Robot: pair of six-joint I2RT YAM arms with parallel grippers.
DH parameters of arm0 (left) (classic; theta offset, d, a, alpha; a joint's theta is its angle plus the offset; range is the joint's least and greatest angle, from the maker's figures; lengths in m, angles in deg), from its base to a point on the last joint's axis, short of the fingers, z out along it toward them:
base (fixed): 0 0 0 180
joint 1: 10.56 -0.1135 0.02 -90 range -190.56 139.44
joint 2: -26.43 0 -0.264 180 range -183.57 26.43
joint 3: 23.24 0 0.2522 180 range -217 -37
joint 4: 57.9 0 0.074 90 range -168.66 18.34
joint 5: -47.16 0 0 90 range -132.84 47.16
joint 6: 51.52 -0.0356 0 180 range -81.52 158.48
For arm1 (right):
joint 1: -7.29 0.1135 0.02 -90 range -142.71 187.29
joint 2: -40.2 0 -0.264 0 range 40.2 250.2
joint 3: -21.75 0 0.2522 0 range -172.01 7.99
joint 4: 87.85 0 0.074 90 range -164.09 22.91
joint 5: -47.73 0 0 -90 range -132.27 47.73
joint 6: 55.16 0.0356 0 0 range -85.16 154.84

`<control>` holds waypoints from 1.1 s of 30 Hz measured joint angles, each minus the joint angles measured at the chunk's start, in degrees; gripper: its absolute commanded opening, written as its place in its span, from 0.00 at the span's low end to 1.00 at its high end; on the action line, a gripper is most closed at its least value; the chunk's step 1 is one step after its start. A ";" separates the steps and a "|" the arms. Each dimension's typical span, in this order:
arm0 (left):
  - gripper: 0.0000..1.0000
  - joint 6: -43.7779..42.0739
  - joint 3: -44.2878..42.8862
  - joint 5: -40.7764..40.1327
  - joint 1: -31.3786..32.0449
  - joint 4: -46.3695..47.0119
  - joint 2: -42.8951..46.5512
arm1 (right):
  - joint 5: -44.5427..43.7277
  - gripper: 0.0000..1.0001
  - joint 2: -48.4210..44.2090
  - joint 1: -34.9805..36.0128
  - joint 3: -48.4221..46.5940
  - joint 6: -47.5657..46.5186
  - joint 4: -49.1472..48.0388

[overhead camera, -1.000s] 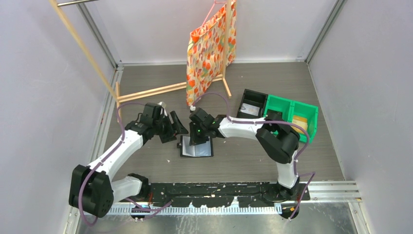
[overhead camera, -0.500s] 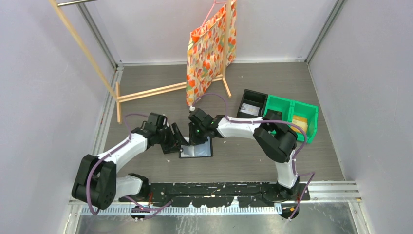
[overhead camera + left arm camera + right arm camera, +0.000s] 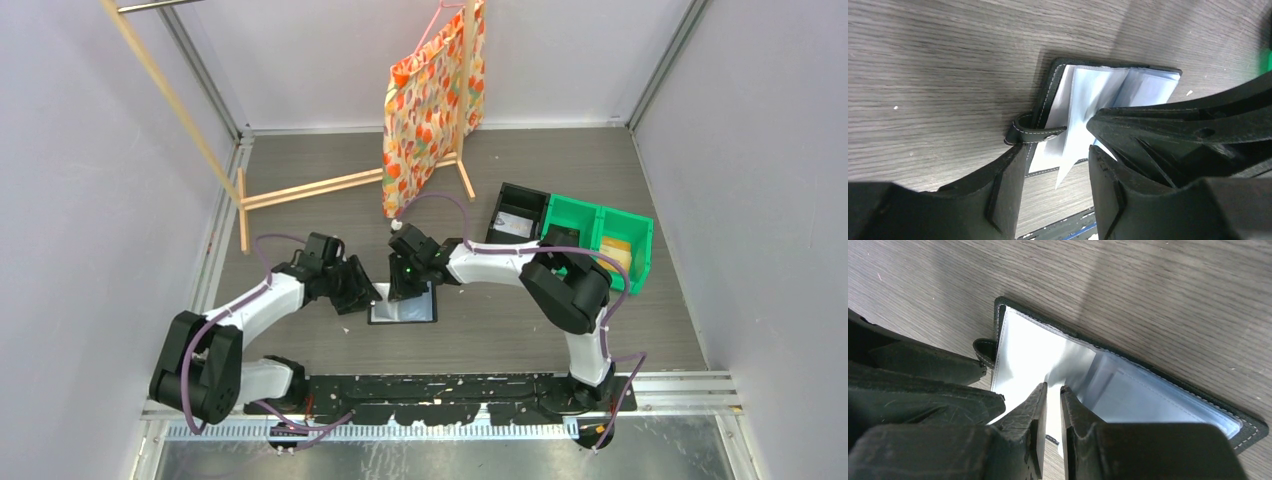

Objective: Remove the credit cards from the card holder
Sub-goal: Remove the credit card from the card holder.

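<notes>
Card holder (image 3: 405, 310) lies open | left gripper (image 3: 1055, 150) moved in, fingers spread astride its edge | right gripper (image 3: 1053, 388) pinching inner leaf

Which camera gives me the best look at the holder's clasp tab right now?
Left wrist: the clasp tab shows whole, looped at the holder's edge, right by the left gripper's fingertips. Right wrist shows only its end beside a finger. In the top view it cannot be made out.
</notes>
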 measured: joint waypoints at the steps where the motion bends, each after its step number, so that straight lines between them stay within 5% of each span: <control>1: 0.48 0.00 0.00 -0.35 0.00 0.02 -0.24 | 0.00 0.21 -0.04 0.00 0.00 0.00 0.02; 9: 0.45 0.02 -2.27 -2.71 0.00 -1.75 -4.02 | -2.75 0.25 -5.92 0.00 2.69 0.04 1.86; 13: 0.45 0.07 -2.56 -2.73 0.00 -1.84 -4.59 | -6.45 0.41 -12.41 -0.39 6.19 0.63 2.54; 19: 0.45 0.11 -3.78 -2.64 0.00 -2.78 -6.05 | -7.13 0.40 -17.90 -2.89 12.04 2.91 2.12; 33: 0.45 0.17 -4.13 -2.38 -0.02 -3.17 -6.49 | -3.39 0.42 -12.39 -3.72 12.83 5.11 0.55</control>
